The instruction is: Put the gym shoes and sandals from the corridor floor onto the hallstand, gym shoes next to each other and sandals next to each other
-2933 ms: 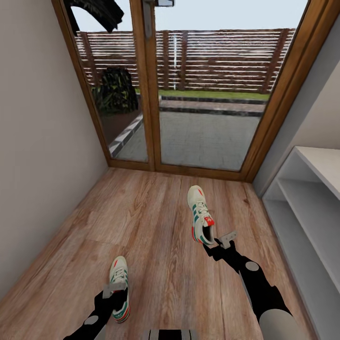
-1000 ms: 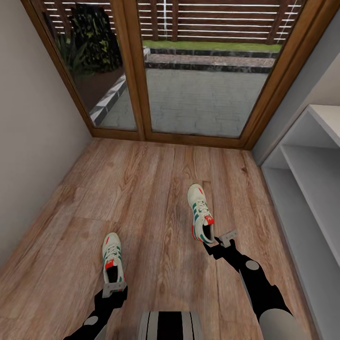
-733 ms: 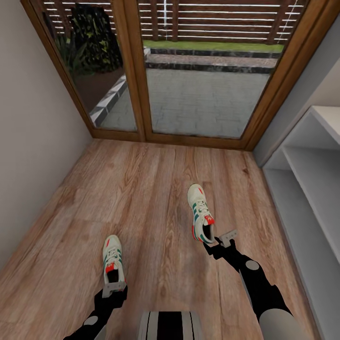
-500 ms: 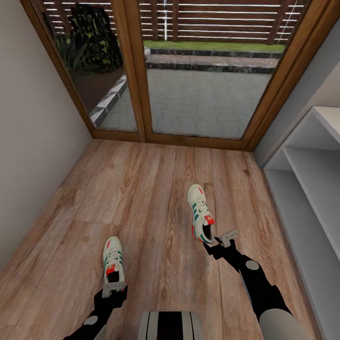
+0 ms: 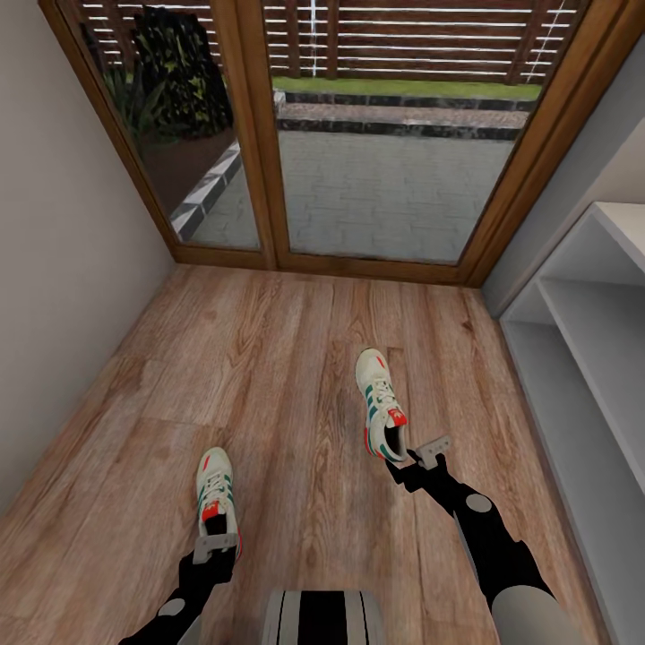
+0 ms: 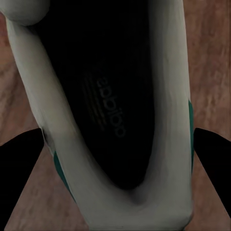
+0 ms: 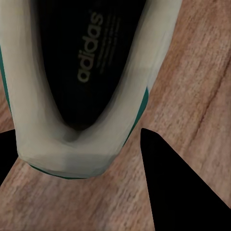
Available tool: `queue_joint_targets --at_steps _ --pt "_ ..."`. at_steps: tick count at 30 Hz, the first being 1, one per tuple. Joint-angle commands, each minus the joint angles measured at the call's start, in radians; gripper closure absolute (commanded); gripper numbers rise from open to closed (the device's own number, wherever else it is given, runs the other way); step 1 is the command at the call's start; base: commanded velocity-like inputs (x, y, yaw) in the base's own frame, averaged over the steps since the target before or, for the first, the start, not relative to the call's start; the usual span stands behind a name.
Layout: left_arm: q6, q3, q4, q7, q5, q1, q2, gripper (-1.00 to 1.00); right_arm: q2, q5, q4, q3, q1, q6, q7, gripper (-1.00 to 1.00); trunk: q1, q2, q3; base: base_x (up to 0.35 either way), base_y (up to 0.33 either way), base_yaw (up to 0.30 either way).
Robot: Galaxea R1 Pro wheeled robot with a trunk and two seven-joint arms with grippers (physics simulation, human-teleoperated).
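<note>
Both arms out low over the corridor floor, facing the glass door.

Left pincer: closed on the heel of the left gym shoe. In the left wrist view that heel sits between my two dark fingers, collar open toward the camera. The shoe points toward the door; whether its sole is clear of the boards I cannot tell.

Right pincer: closed on the heel of the right gym shoe. The right wrist view shows the heel pressed beside one finger, floor planks behind it. This shoe looks lifted, toe forward.

Hallstand: along the right wall, open shelves facing me, bench top at the right edge.

Step in hand, by my reading: gym shoes are grasped, transfer to the rack not yet done. Sandals remain after that.

Next move calls for: turn right toward the hallstand, carry both shoes level, set them side by side on one shelf. Risk: heel-only grip, shoes may pivot.
</note>
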Motion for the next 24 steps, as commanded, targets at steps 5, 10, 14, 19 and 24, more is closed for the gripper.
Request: queue_joint_targets --at_steps 5,10,14,19,24 --pt "-0.004 0.012 0.001 0.001 -0.01 0.0 -0.002 1.0 0.002 0.01 0.001 -0.007 -0.001 -0.007 0.005 1.0 0.0 0.0 -0.001 0.0 0.0 0.0" --pt "-0.005 0.012 0.001 0.001 -0.01 0.0 -0.002 1.0 0.002 0.01 0.001 -0.007 -0.001 -0.007 0.005 1.0 0.0 0.0 -0.001 0.0 0.0 0.0" --pt "-0.005 0.012 -0.001 0.001 -0.01 0.0 -0.002 1.0 0.002 0.01 0.003 -0.007 -0.001 -0.007 0.005 1.0 0.0 0.0 -0.001 0.0 0.0 0.0" --pt "-0.009 0.011 -0.002 0.0 -0.01 0.0 -0.002 1.0 0.002 0.01 0.002 -0.007 -0.001 -0.008 0.005 1.0 -0.001 0.0 0.003 0.0 0.0 0.0" --pt "-0.009 0.011 -0.003 -0.001 -0.011 0.0 -0.002 1.0 0.002 0.01 0.004 -0.007 -0.001 -0.009 0.005 1.0 -0.003 0.001 0.023 0.0 0.0 0.0"
